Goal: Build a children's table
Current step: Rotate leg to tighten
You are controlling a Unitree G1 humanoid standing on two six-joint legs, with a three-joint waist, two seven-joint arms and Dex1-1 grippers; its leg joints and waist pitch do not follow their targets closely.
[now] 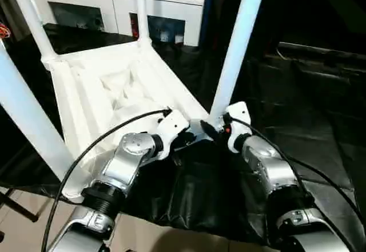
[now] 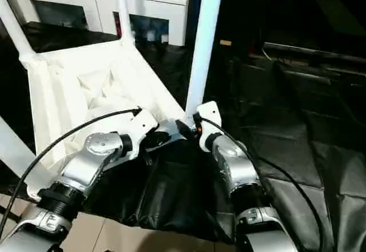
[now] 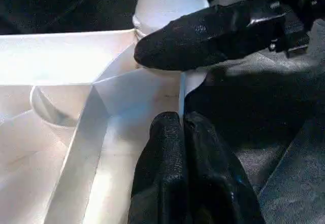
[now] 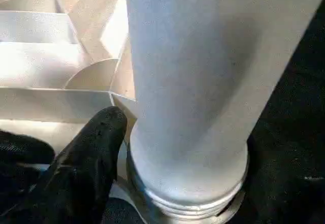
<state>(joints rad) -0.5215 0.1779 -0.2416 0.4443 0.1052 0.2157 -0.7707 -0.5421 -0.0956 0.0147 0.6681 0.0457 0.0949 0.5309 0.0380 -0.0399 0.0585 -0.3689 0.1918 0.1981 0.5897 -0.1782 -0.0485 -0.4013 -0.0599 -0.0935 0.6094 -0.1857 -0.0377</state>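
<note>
both grippers at the near right leg socket

the tabletop (image 1: 114,92) lies upside down on black cloth (image 1: 320,126), legs up. left gripper (image 3: 184,132), fingers together, touches its near rim. right gripper (image 1: 213,131), jaws apart, straddles the near right leg (image 4: 203,82). white cabinet (image 1: 114,3) stands beyond.

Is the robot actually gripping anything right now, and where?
Left gripper pinches the tabletop's rim beside the near leg; the right gripper, opening, does not grip that leg's base.

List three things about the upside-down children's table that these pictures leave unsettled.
- Leg tops: the near right leg and the others are cut off by the head views' upper edge.
- Thread seating: in the right wrist view, the socket rim hides how deep the leg sits.
- Tabletop upper face: turned down onto the black cloth.
</note>
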